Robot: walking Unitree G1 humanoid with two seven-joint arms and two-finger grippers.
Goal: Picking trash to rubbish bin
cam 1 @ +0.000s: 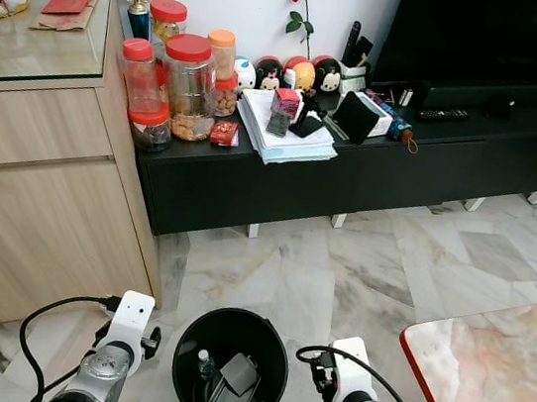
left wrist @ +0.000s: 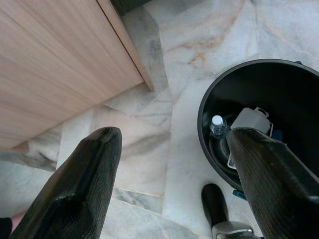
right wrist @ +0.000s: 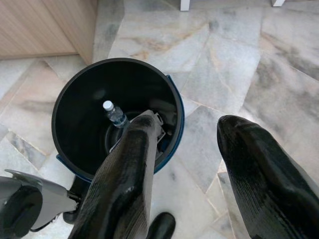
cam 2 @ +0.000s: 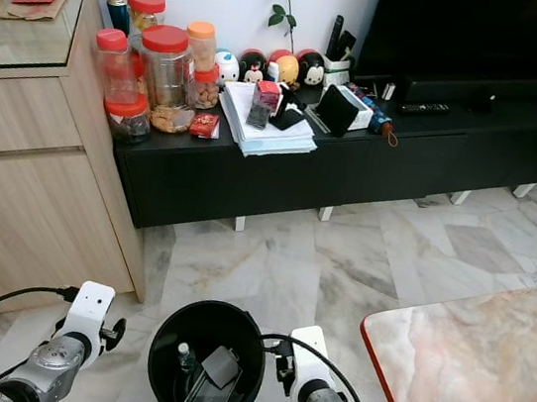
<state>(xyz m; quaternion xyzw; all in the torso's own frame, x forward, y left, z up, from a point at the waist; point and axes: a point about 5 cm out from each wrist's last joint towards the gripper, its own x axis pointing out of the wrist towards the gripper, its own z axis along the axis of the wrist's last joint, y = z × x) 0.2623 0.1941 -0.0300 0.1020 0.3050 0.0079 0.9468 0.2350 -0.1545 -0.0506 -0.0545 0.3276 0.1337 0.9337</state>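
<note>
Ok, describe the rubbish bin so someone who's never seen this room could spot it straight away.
Start at the long black TV console against the white wall, then come forward over the marble floor toward the robot. The round black plastic rubbish bin stands there, beside the light wooden cabinet. It is open-topped, holding a small clear plastic bottle and flat grey packaging.

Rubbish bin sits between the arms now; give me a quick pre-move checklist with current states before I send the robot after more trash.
1. Rubbish bin upright on the floor between the arms: ok.
2. Earlier trash inside the bin, a small bottle and flat packaging: ok.
3. Left gripper open and holding nothing: ok.
4. Right gripper open and holding nothing: ok.
5. Room left in the bin for more: ok, contents lie low at the bottom.
6. Next piece of trash picked out: cannot tell; the items on the black TV console look like household goods.
</note>
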